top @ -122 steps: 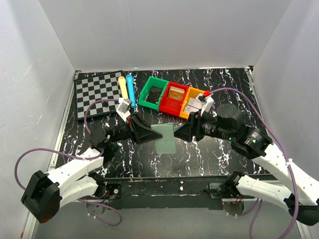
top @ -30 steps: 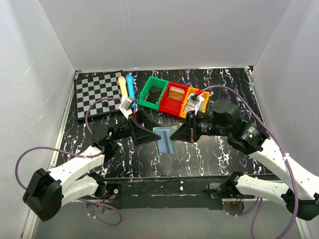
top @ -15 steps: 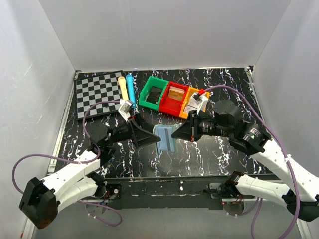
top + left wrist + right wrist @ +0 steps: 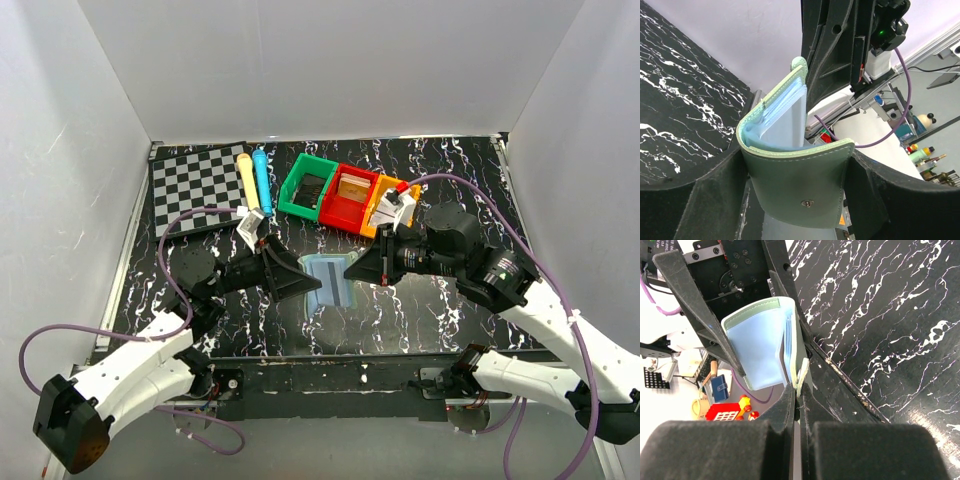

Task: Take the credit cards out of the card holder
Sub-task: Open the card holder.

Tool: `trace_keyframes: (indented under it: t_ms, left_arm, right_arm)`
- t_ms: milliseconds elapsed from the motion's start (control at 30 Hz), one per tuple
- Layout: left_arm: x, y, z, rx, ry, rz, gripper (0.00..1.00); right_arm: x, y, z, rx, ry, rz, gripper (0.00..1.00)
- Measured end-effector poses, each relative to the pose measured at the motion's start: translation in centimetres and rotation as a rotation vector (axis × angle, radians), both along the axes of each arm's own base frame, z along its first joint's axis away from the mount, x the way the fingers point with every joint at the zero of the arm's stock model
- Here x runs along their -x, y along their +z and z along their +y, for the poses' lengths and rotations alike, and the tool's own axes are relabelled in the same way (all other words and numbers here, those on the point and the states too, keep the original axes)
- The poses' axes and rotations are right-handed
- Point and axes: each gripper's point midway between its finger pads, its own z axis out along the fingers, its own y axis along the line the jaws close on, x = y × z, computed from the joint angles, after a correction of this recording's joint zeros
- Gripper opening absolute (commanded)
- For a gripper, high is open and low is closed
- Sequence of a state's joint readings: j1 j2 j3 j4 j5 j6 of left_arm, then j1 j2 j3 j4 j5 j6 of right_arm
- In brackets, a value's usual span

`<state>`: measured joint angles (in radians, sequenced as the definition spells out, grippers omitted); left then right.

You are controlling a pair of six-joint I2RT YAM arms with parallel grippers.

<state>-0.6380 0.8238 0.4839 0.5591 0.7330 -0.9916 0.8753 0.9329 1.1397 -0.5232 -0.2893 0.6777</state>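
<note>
1. We saw the card holder (image 4: 332, 280) between the 2 grippers over the middle of the table (image 4: 420, 315). The left gripper (image 4: 310, 277) was at its left side and the right gripper (image 4: 350, 272) at its right, tips facing each other.
2. The left gripper (image 4: 800, 150) stood wide, with the card holder (image 4: 795, 185) bent into a U between its fingers (image 4: 705, 200). The holder's outer faces lay against both fingers, so this gripper had it by the folded part.
3. The right gripper (image 4: 799, 390) was closed. Its fingertips pinched the thin pale green edge of the card holder (image 4: 760, 347), on the panel nearest that gripper.
4. In the left wrist view, a pale green flap with a small metal snap (image 4: 807, 203) crossed the gap between the left gripper's fingers. The pale blue lining rose behind it towards the right gripper.
5. Thin pale blue layered edges showed between the 2 panels. We could not tell whether any of them were the credit cards, and we saw no card outside the holder.
6. Just beyond the right gripper, on the side away from the arm bases, stood a green bin (image 4: 306, 186), a red bin (image 4: 345, 196) and an orange bin (image 4: 380, 208) in a row, touching one another.
7. Beyond the left gripper and well apart from it lay a checkerboard (image 4: 195, 185).
</note>
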Motion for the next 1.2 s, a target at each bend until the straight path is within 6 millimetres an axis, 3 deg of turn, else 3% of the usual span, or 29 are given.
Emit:
trace_keyframes:
  t_ms: [133,400,467,533,567,733,900,1200]
  left_arm:
    - [-0.2,-0.5,0.1,-0.021,0.013,0.004,0.52]
    - [0.1,-0.4,0.4,-0.026,0.027,-0.021,0.51]
    - [0.1,-0.4,0.4,-0.026,0.027,-0.021,0.57]
    - [0.2,-0.3,0.4,-0.024,0.024,-0.020,0.81]
    - [0.2,-0.2,0.4,-0.022,0.024,-0.026,0.85]
    - [0.3,-0.2,0.4,-0.022,0.017,-0.018,0.89]
    - [0.4,0.0,0.5,-0.016,0.017,-0.020,0.80]
    - [0.3,-0.3,0.6,-0.028,0.027,-0.011,0.45]
  right_arm:
    - [0.0,-0.2,0.0,0.004,0.000,0.003,0.01]
    - [0.1,-0.1,0.0,0.000,0.004,0.001,0.01]
    - [0.1,-0.1,0.1,-0.004,0.007,-0.001,0.01]
    - [0.2,0.0,0.1,-0.010,0.010,-0.002,0.01]
    - [0.2,0.1,0.2,-0.012,0.011,-0.003,0.01]
    - [0.1,0.4,0.0,-0.024,0.002,-0.014,0.01]
    - [0.1,0.9,-0.3,-0.036,-0.008,-0.028,0.01]
    - [0.1,0.8,-0.4,-0.042,-0.022,-0.019,0.01]
